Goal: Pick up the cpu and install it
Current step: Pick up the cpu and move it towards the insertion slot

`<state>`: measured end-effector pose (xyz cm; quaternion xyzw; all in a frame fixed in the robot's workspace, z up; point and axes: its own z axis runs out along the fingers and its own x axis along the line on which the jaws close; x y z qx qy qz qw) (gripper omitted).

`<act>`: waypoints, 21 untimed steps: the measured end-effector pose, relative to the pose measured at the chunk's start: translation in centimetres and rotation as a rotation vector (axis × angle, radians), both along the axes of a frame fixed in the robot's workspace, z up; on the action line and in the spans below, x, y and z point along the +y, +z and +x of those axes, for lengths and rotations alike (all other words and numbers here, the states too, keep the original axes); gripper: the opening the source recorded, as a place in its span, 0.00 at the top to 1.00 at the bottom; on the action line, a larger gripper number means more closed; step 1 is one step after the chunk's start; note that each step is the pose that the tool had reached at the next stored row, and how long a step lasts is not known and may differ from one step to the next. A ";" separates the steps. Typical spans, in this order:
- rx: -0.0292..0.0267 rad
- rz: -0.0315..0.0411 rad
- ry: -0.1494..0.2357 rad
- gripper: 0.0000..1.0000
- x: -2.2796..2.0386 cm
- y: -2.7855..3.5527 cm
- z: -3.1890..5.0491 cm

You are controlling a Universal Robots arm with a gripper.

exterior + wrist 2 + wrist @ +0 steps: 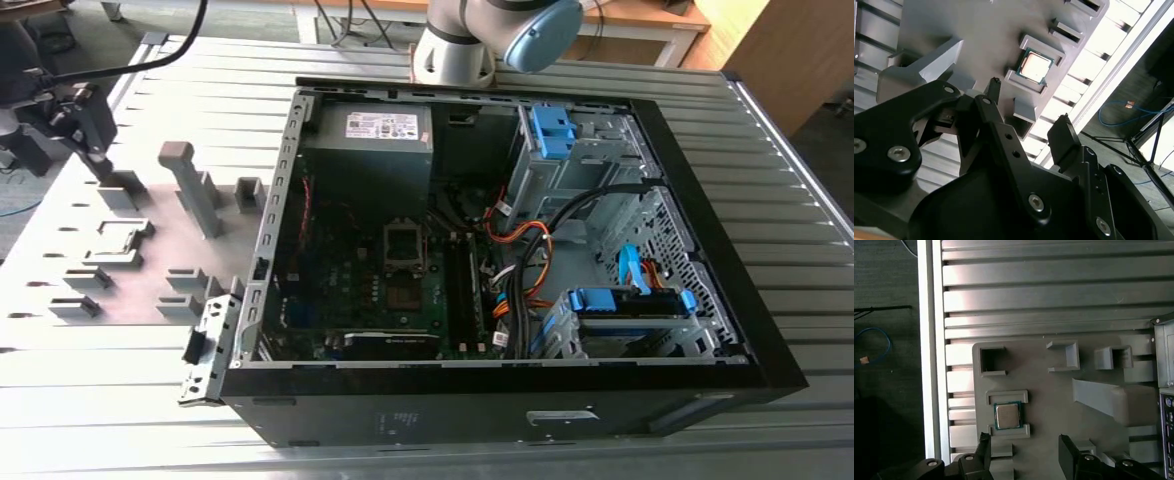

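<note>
Hovering with black two-finger gripper (1024, 439) part open, empty, near the small silvery square cpu (1007, 416) (seated in grey plastic holder block (1006, 396)).

Room above cpu (1007, 416), holder lips (1007, 396) flank 2 sides.

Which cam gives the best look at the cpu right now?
First wrist view: cpu seen square-on, seated in its grey holder. Second wrist view shows it at an angle. Exterior view: holder small and distant, chip hard to tell.
</note>
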<state>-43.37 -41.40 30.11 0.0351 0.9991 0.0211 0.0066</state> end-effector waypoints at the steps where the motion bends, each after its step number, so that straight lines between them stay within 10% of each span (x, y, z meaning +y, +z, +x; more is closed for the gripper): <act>1: 0.0000 0.0000 0.004 0.35 0.00 -0.12 -0.02; 21: 0.0002 0.0000 0.051 0.35 0.00 -3.51 -0.28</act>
